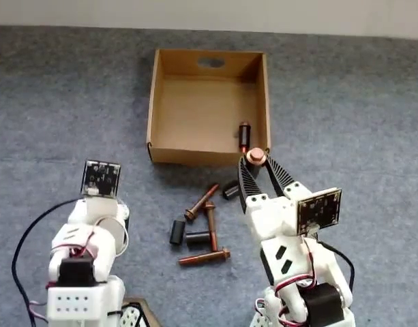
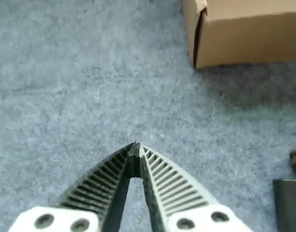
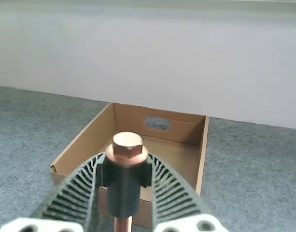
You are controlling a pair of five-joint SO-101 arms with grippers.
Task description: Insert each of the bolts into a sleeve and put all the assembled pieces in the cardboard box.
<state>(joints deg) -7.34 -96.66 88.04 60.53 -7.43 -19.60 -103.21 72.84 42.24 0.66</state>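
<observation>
Placement of an assembled piece into the cardboard box. The right hand is closed on the piece, its fingers pressing the black sleeve from both sides with the copper bolt head uppermost. It is held just at the box's near wall, by the right corner. A finished piece lies inside the box against the right wall. Three loose bolts and three sleeves lie on the carpeted bench between the arms, near the box front. The left hand is fully closed on nothing, over bare carpet and apart from the box.

To do the step well, carry the piece clear over the wall and lower it toward open floor, away from the finished piece. Only then part the fingers. How firmly the bolt seats in its sleeve cannot be confirmed from these views, so keeping the head uppermost until release should guard against it sliding out.
</observation>
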